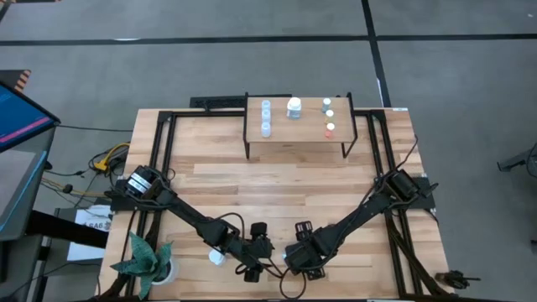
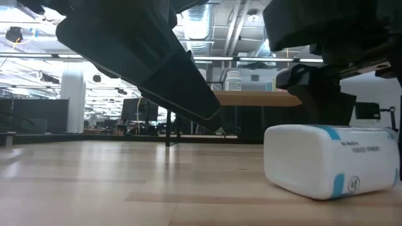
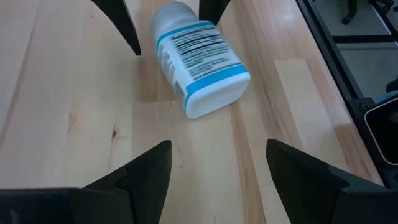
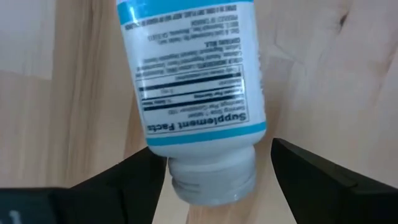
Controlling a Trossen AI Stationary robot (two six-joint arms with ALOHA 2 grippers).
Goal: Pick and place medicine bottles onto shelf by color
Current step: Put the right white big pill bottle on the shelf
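Note:
A white medicine bottle with a blue-banded label (image 3: pixel 199 59) lies on its side on the table near the near edge, between my two grippers; it also shows in the low view (image 2: pixel 326 160). My right gripper (image 4: pixel 217 152) is open, with a finger on either side of the bottle's cap (image 4: pixel 211 177), and its fingers show around the cap end of the bottle in the left wrist view. My left gripper (image 3: pixel 217 149) is open and empty, a short way off the bottle's flat base. The shelf (image 1: pixel 298 138) at the far edge carries three blue-capped bottles (image 1: pixel 266 117), one white bottle (image 1: pixel 294 107) and three small ones (image 1: pixel 329 116).
Another white bottle (image 1: pixel 216 257) lies beside my left arm. A potted plant (image 1: pixel 147 262) stands at the near left corner. Black frame rails (image 1: pixel 159 159) run along the table's sides. The bare wood between the grippers and the shelf holds nothing.

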